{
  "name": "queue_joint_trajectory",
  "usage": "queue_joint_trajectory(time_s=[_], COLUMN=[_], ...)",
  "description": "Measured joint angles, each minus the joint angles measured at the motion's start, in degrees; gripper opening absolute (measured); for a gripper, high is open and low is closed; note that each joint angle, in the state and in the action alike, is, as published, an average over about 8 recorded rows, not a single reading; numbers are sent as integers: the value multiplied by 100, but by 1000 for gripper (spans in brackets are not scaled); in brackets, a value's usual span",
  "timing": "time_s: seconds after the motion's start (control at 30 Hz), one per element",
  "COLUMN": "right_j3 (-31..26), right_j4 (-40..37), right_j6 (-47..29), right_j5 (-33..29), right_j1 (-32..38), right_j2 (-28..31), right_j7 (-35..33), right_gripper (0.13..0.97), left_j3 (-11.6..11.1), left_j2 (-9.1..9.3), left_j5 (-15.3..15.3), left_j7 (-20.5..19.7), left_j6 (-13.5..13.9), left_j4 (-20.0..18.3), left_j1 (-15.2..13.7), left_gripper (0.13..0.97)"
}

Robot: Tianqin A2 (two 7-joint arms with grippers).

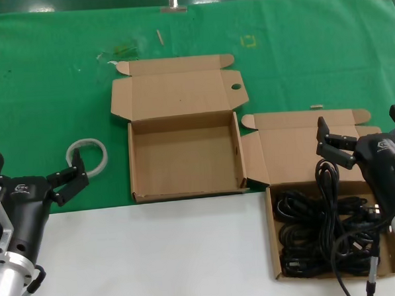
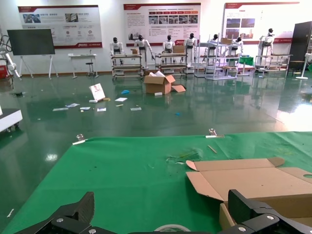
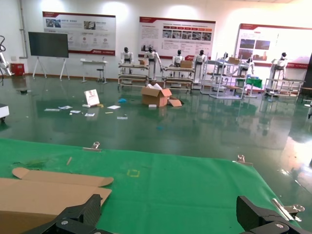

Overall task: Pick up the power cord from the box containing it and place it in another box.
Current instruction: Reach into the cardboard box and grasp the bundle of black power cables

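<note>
Lighting's bright and even from overhead, so shadows are soft, just thin dark edges inside the cardboard boxes (image 1: 184, 155). The green cloth (image 1: 48, 76) looks evenly lit with no hot spots. Big glare patches on the glossy hall floor (image 2: 146, 112) in both wrist views. Distant posters (image 3: 175, 31) are soft; the near end effector tips are slightly blurry.

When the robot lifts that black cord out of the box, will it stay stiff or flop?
Probably flop: the power cord is thin and lies in loose loops. A strand already hangs over the box edge, so ends may dangle. Neighbouring loops might snag and lift too.
</note>
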Motion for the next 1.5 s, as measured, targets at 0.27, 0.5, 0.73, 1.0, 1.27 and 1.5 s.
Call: queue_joint_trajectory(time_s=[0.27, 0.5, 0.73, 1.0, 1.27, 1.5], right_j3=[0, 0, 0, 0, 0, 0], right_j4=[0, 0, 0, 0, 0, 0], right_j6=[0, 0, 0, 0, 0, 0], right_j5=[0, 0, 0, 0, 0, 0], right_j1=[0, 0, 0, 0, 0, 0], right_j2=[0, 0, 0, 0, 0, 0], right_j7=[0, 0, 0, 0, 0, 0], right_gripper=[966, 966, 966, 966, 966, 966], left_j3=[0, 0, 0, 0, 0, 0], left_j2=[0, 0, 0, 0, 0, 0], left_j5=[0, 0, 0, 0, 0, 0], left_j7=[0, 0, 0, 0, 0, 0], left_j6=[0, 0, 0, 0, 0, 0], left_j4=[0, 0, 0, 0, 0, 0], left_j1=[0, 0, 0, 0, 0, 0], left_gripper=[966, 966, 966, 966, 966, 966])
